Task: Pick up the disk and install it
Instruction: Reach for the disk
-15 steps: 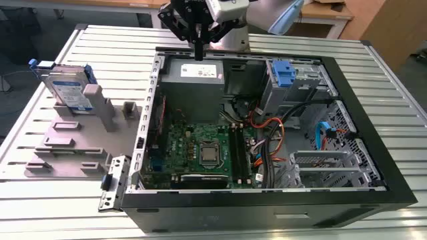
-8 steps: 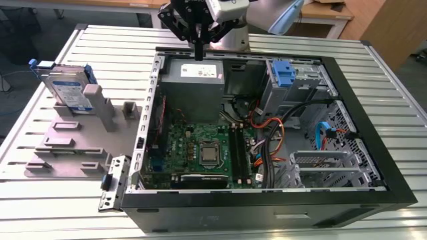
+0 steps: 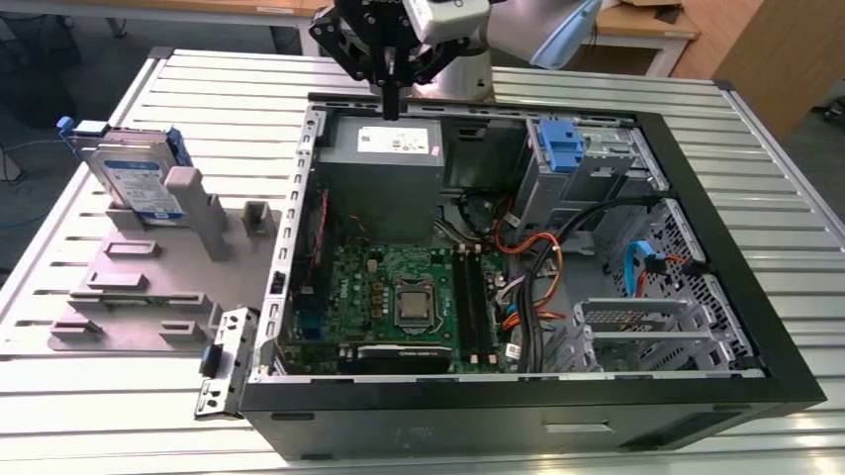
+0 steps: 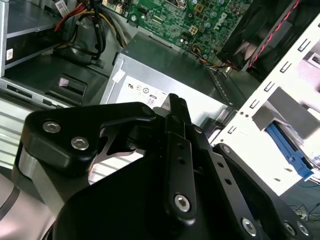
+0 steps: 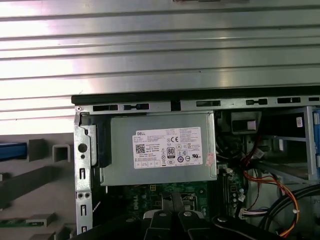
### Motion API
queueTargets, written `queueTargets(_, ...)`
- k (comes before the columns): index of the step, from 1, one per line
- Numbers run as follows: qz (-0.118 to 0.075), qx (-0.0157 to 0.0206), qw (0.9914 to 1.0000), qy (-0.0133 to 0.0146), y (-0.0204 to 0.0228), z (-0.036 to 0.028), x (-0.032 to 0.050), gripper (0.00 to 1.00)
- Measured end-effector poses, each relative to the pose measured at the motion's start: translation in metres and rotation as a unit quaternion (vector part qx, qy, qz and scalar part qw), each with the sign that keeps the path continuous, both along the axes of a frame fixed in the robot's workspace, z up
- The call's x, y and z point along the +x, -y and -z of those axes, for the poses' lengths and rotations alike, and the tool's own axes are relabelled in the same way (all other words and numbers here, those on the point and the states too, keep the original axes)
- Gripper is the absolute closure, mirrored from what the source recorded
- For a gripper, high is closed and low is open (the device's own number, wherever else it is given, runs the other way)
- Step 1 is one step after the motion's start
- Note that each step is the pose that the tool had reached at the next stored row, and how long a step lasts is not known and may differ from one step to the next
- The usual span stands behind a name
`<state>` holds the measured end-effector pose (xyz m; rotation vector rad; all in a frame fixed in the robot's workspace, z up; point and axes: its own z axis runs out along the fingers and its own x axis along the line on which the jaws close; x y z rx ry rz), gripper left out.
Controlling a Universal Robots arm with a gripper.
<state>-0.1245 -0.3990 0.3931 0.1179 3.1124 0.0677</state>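
Exterior view's left held the disk [image 3: 137, 178], upright; I judged it stiff, fragile, best pinched across its sides. My gripper [image 3: 392, 111] hung closed and empty.

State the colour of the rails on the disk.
Blue plastic rails on the silver disk; exterior view.

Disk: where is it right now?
At the exterior view's left, the disk stands in the grey fixture on the table, outside the open computer case.

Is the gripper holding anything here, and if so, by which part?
Nothing is held. The gripper hangs shut and empty over the power supply, while the disk stands in the grey fixture at the exterior view's left.
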Motion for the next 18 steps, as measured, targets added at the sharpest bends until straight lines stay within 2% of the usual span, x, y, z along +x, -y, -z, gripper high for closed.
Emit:
queueTargets(12,0.0,0.0,1.0,0.0,-0.0002,0.0016,-0.0265,0.89)
queueTargets(18,0.0,0.0,1.0,0.0,-0.0003,0.0023,-0.0366,0.89)
